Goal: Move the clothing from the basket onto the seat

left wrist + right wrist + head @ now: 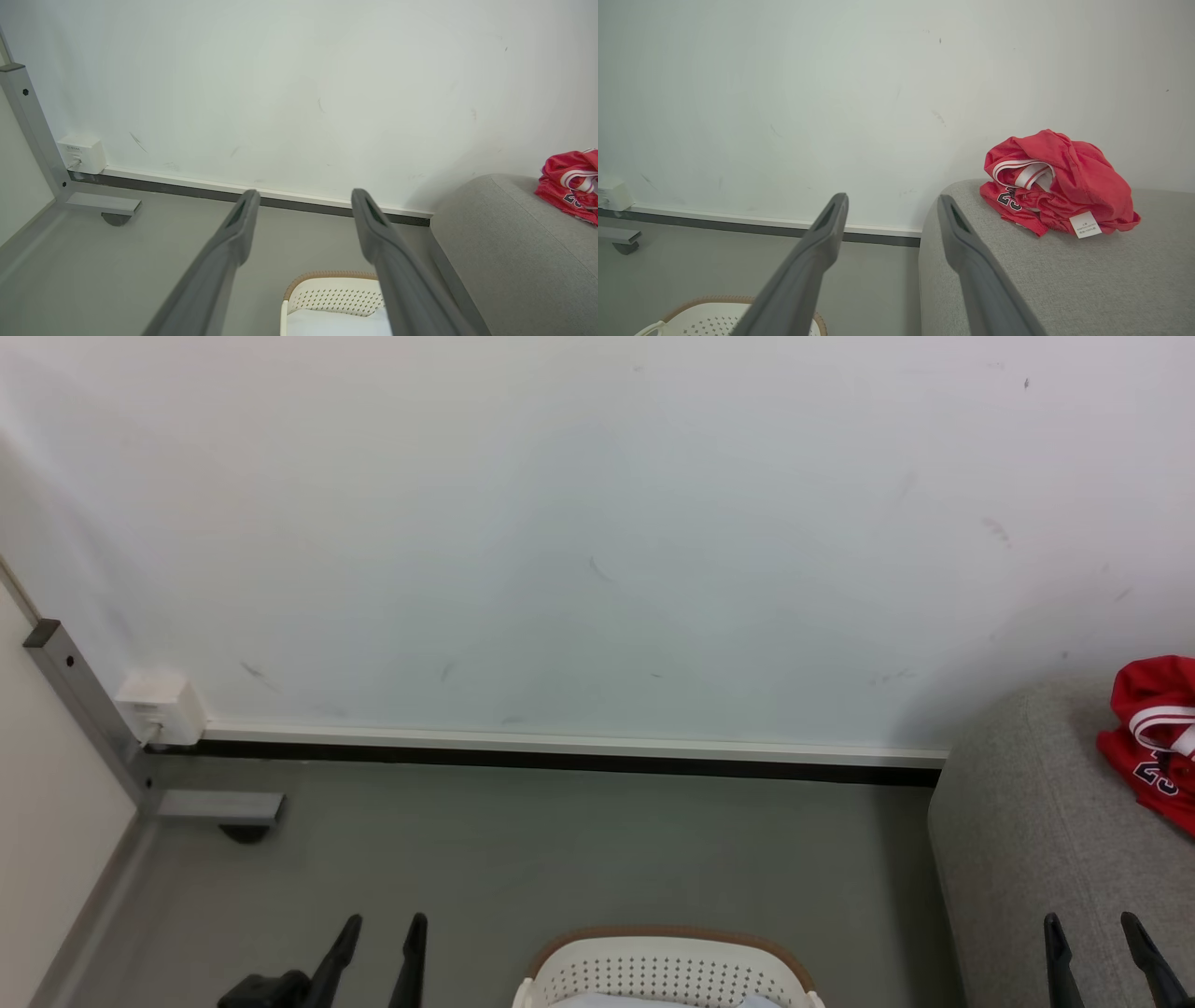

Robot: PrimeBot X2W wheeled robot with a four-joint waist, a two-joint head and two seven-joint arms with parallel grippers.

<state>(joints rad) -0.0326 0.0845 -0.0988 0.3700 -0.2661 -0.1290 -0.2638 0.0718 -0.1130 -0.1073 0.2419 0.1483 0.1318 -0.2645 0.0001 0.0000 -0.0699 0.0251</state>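
Observation:
The red clothing (1057, 184) with white trim, dark numerals and a white label lies crumpled on the grey seat (1064, 280), near its far end by the wall; it shows again as clothing (1153, 737) at the right edge of the head view and as clothing (567, 184) in the left wrist view. The off-white basket (667, 971) with a brown rim stands on the floor at the bottom centre, left of the seat (1027, 840); something pale lies inside it. My left gripper (385, 922) is open over the floor, left of the basket. My right gripper (1092, 922) is open over the seat's near part.
A white wall with a dark baseboard (560, 758) closes the far side. A grey metal frame leg with a foot (219, 807) and a white socket box (161, 707) stand at the left. Grey floor (560, 859) lies between the wall and the basket.

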